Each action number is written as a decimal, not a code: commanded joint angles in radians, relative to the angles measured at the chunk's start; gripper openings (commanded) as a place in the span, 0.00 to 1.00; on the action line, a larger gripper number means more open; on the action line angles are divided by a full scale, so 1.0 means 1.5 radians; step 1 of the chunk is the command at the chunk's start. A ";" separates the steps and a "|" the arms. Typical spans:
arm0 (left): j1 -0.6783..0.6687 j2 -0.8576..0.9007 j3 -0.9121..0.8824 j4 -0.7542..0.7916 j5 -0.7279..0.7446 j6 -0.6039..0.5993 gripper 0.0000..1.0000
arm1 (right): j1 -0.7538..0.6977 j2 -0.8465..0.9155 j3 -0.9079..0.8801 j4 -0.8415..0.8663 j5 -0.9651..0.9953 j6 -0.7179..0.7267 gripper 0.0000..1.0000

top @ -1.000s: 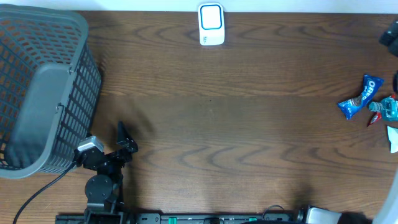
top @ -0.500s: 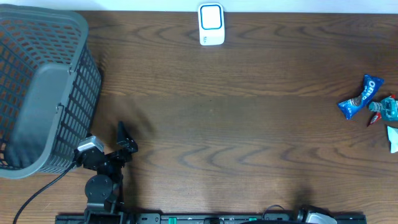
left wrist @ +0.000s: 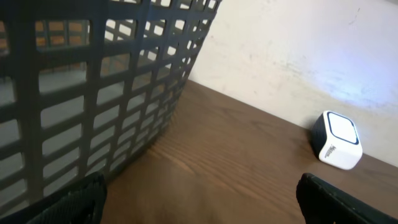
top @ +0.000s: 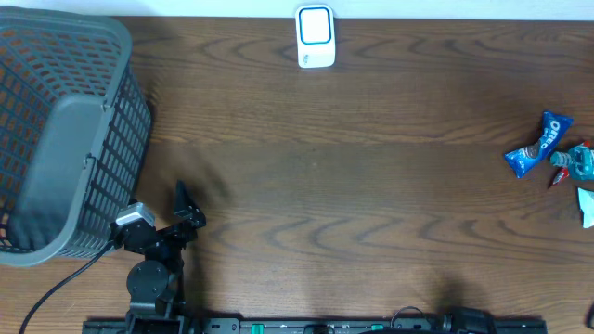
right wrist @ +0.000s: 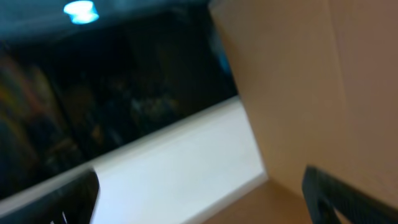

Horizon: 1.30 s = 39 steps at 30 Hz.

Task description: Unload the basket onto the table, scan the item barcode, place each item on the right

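Note:
Several snack packets lie at the table's right edge: a blue Oreo packet (top: pixel 538 144), a teal and red one (top: pixel 571 165) and a white one (top: pixel 587 206) cut off by the frame. The white scanner with a blue face (top: pixel 316 37) stands at the far middle edge, and the left wrist view shows the scanner (left wrist: pixel 336 140) ahead to the right. My left gripper (top: pixel 187 211) rests near the front left, beside the basket; in its wrist view the left gripper (left wrist: pixel 199 208) is open and empty. My right gripper (right wrist: pixel 202 202) is open and empty, in a blurred view off the table.
A large grey mesh basket (top: pixel 65 139) fills the left end of the table, and its wall (left wrist: pixel 93 87) stands close to my left gripper. A black rail (top: pixel 306 326) runs along the front edge. Brown wood tabletop (top: pixel 353 186) lies between the basket and the packets.
The right arm's parts that showed at the right and bottom right of the overhead view have mostly left the frame. The left arm and the objects have not moved.

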 commanded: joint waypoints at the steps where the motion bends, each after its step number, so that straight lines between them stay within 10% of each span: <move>1: 0.004 -0.004 -0.018 -0.014 0.002 0.004 0.98 | 0.010 -0.085 -0.167 0.079 -0.068 0.005 0.99; 18: 0.004 -0.004 -0.018 -0.014 0.002 0.004 0.98 | 0.025 -0.406 -0.778 0.458 -0.150 0.009 0.99; 39: 0.004 -0.004 -0.018 -0.014 0.002 0.004 0.98 | 0.056 -0.423 -0.965 0.420 -0.115 -0.119 0.99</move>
